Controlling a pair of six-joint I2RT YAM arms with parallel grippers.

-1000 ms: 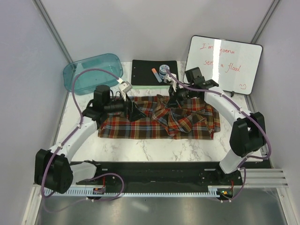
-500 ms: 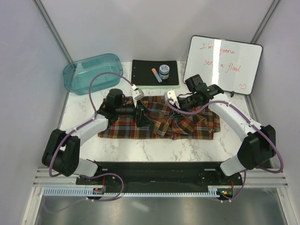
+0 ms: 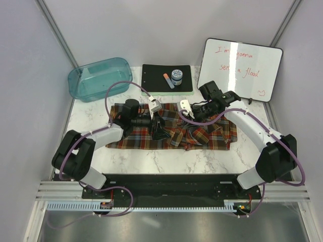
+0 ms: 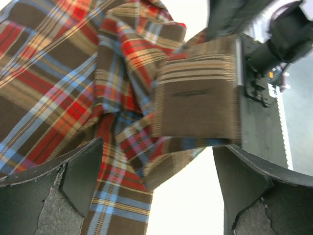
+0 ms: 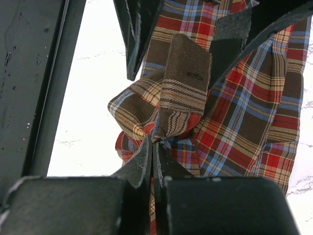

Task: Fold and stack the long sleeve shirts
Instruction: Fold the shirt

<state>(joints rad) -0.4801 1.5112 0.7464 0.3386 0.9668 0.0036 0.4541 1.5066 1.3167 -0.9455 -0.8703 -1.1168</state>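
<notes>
The right gripper [image 5: 152, 149] is pinched tight on a bunched fold of the plaid flannel shirt [image 5: 244, 117], with cloth squeezed between its closed fingertips. Just beyond the pinch, a brown striped cuff [image 5: 188, 73] with a buttonhole stands up from the gathered fabric.

The left gripper [image 4: 156, 152] is spread wide and holds nothing. Its two dark padded fingers [image 4: 80, 174] frame the same cuff [image 4: 195, 93], which lies between them without touching either. In the right wrist view these fingers [image 5: 136, 39] sit on either side of the cuff.

From above, the two grippers meet over the middle of the shirt [image 3: 131, 138], the left gripper [image 3: 157, 128] near its centre and the right gripper [image 3: 187, 112] just beside it, toward the far edge. The shirt has red, orange, brown and blue-grey checks. It lies spread across the middle of the white marble table [image 3: 166, 159], flat on the left and rumpled on the right.

At the back of the table, a whiteboard [image 3: 242, 68] leans on the right. Its red handwriting reads "I'm gonna", then a word starting "se" lost in glare, then "a flood", with a small smiley below. A black board [image 3: 154, 83] lies at the centre back, holding a small round jar [image 3: 176, 75] with a blue and white label too small to read, and an orange-tipped marker [image 3: 166, 79]. A teal plastic bin [image 3: 100, 78] sits at the back left.
</notes>
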